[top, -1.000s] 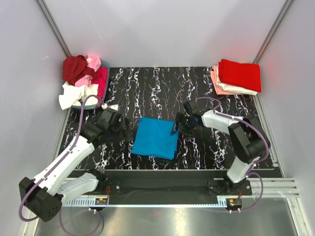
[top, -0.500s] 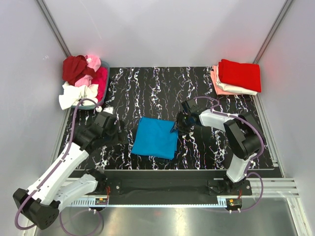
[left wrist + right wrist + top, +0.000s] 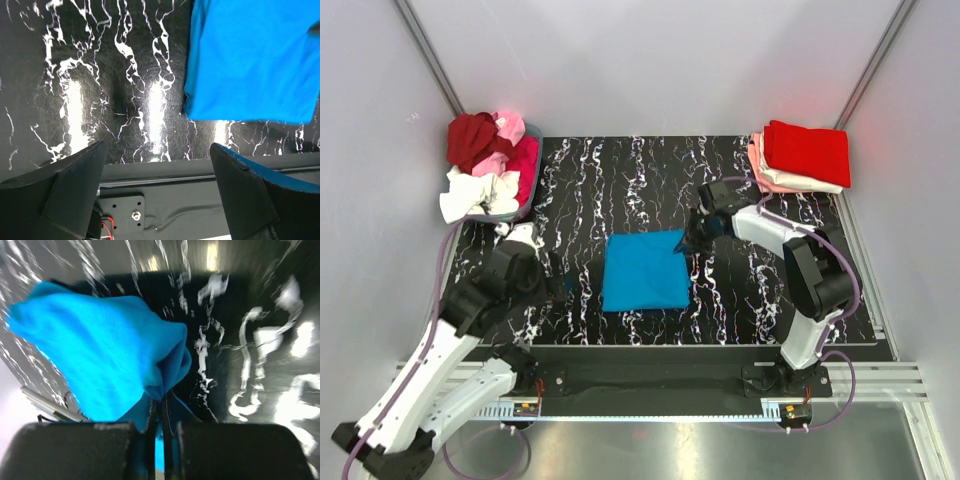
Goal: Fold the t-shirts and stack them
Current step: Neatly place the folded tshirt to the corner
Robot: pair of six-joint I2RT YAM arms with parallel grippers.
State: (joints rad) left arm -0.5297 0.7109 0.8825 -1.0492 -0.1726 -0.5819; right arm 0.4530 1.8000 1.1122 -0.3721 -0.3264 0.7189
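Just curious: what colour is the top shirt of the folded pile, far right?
The top shirt is red, clearest in the overhead view.

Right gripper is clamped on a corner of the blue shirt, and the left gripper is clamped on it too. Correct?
Not the left gripper: the left wrist view shows it open, off the blue shirt and holding nothing. The right gripper is clamped on a corner of it.
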